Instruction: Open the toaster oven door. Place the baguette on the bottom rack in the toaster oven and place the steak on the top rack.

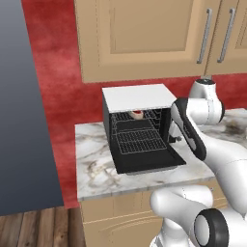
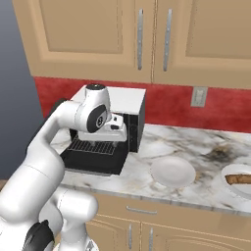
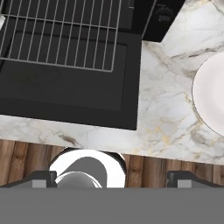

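Oven: the black box-shaped toaster oven with the flat white top [image 1: 137,96] sits on my marble table [image 1: 94,164], against the red wall, mouth facing me.
Door: the flat black door panel [image 1: 149,161] lies folded down on its lower hinge, resting flat on the table, so I judge the opening step done.
Racks: the lower grey wire shelf [image 1: 140,140] is slid out over the door, I think to give room from above; the upper wire shelf [image 1: 130,117] stays inside.
Steak: a small reddish piece with a pale rim [image 1: 137,114] rests on the upper shelf, deep in the cavity, where the task wants it.
Baguette: a golden-brown oblong loaf [image 2: 241,179] lies on a white plate at the far right of the table [image 2: 230,171], well apart from the oven; it is not yet placed.
Empty plate: a round white plate [image 2: 171,171] stands between oven and loaf.
Pincer: my two-finger pincer [image 2: 105,143] hangs over the pulled-out shelf, its dark tips spread wide with nothing between them.
Next, as I judge: swing right to fetch the loaf.
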